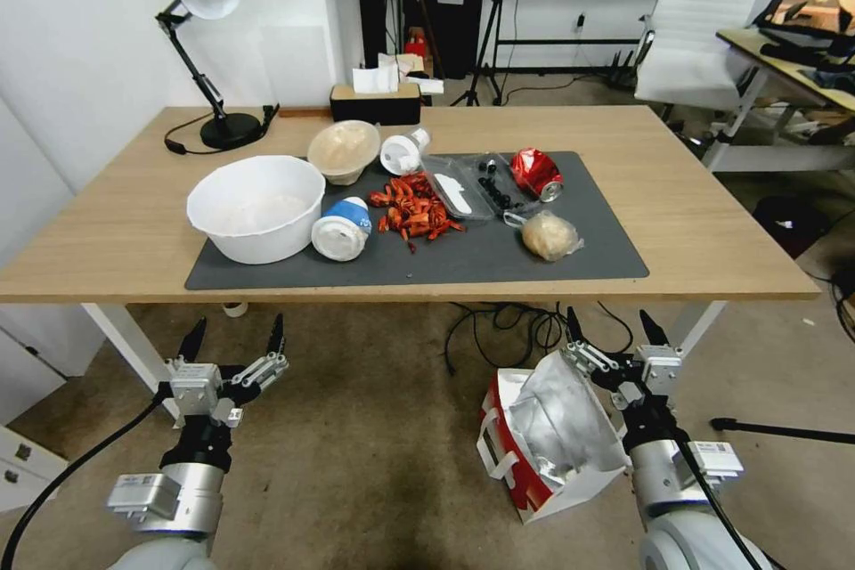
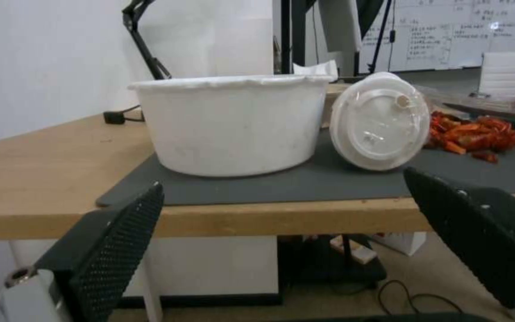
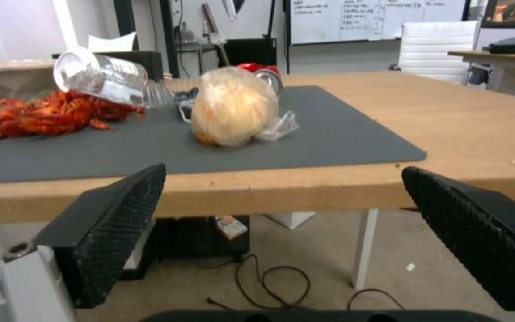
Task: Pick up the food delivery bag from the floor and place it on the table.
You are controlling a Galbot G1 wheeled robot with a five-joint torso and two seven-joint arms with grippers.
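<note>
Right gripper's fingers [image 1: 614, 328] seemingly near bag [image 1: 545, 443]

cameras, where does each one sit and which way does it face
Head view: high, looking down at the table, both open grippers (left gripper, right gripper), the food delivery bag on the floor.
Left wrist view: in front of table edge, facing the white bowl; own fingers.
Right wrist view: likewise, facing the bagged bun; own fingers.
All share the grey mat.
</note>
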